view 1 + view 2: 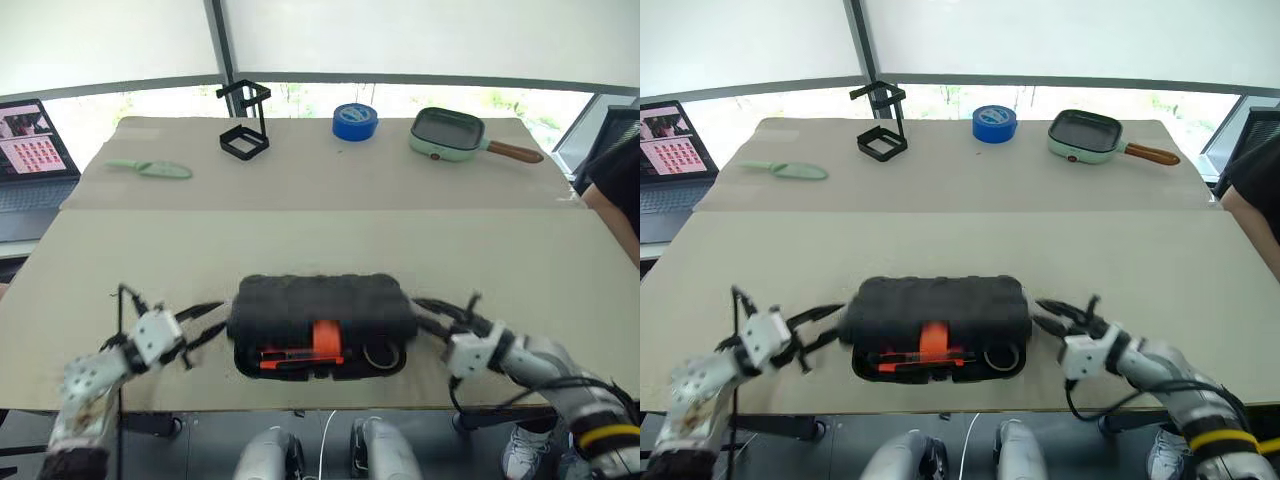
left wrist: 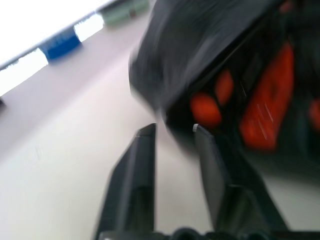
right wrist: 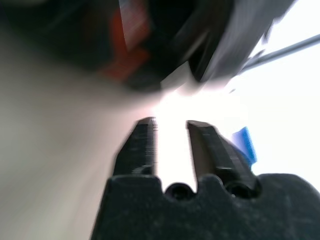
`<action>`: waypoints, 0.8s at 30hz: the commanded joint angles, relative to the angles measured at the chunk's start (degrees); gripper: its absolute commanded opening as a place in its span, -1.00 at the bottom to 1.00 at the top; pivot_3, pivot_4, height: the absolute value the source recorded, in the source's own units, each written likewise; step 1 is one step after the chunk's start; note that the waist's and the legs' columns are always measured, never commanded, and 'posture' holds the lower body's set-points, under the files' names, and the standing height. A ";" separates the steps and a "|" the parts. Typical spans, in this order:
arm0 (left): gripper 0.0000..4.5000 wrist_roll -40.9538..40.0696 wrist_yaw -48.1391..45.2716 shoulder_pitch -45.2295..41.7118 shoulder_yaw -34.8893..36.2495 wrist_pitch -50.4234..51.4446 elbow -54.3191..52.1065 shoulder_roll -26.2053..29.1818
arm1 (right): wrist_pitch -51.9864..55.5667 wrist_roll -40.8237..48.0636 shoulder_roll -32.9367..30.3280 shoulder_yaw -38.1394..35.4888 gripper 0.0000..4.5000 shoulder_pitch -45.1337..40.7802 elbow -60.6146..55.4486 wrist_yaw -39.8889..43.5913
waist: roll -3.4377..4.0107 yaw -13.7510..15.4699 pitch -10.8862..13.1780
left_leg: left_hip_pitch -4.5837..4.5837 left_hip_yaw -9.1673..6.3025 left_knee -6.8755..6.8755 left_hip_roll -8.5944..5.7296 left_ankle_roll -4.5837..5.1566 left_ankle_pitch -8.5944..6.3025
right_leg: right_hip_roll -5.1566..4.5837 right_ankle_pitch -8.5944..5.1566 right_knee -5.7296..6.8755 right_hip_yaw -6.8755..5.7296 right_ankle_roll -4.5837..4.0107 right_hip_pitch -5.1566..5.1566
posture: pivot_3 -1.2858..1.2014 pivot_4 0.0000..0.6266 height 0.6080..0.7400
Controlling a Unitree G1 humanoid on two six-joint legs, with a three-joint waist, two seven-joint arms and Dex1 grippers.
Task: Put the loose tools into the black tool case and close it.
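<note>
Black and bumpy, the case is seen at the near edge of the tabletop, its lid lowered but still ajar, so that orange-handled tools and a small dark tape roll show in the gap. The left gripper is placed just beside the case's left end, fingers parted and empty; the right gripper sits beside the right end (likewise parted, nothing held). Further back a blue tape roll, a wire stand, a green scoop and a pan are seen.
</note>
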 commanded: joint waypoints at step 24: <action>-1.00 4.73 -11.72 -41.86 -17.70 23.17 22.35 0.10 | 46.25 36.17 -2.20 7.43 -1.00 13.75 -38.97 31.02 | -0.37 1.27 0.13 | -0.66 -0.22 0.63 -0.02 0.85 0.01 | 0.07 0.21 -0.13 -0.90 0.36 0.00 | 0.03 -0.52 1.00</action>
